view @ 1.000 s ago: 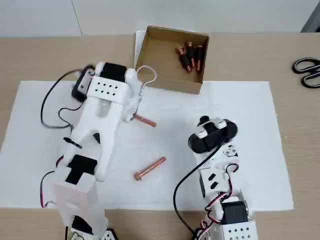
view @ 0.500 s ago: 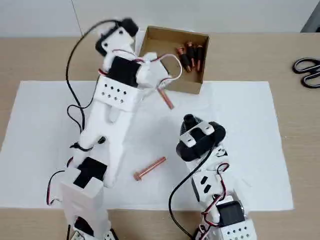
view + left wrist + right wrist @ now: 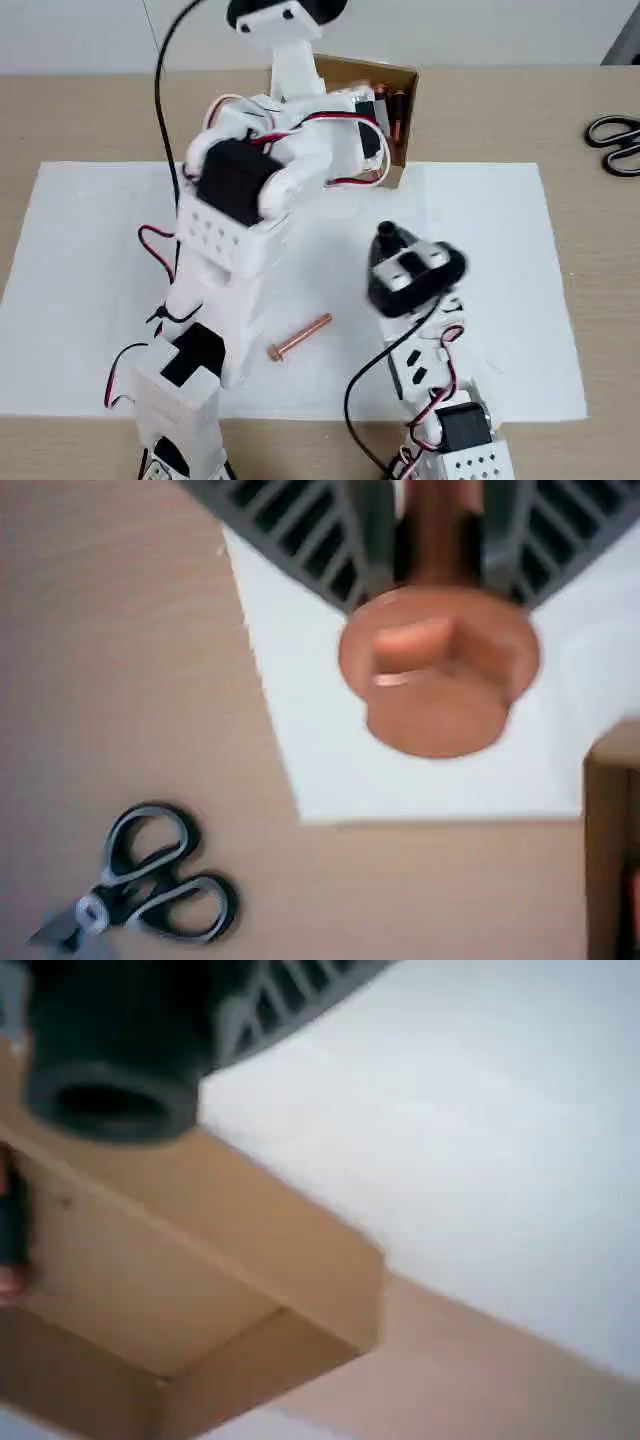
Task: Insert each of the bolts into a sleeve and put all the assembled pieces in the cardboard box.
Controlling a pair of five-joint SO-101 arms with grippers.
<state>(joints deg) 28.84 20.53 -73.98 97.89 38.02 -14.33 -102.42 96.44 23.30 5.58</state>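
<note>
Left claw (image 3: 435, 545), clamped on a bolt (image 3: 438, 670), had swung up to the sheet's (image 3: 500, 300) far edge; right claw (image 3: 394, 252) gripped a sleeve (image 3: 110, 1070); insertion loomed.

Worktop (image 3: 90, 110): light brown wood, flat.
White sheet (image 3: 80, 280): big, spread over the middle of the worktop.
Cardboard box (image 3: 270, 1250): at the far side, open on top, front wall at the sheet's far edge.
Scissors (image 3: 615, 145): black handles, far right, on bare wood just off the sheet.
Loose bolt (image 3: 300, 337): copper colour, lying flat on the sheet.
</note>
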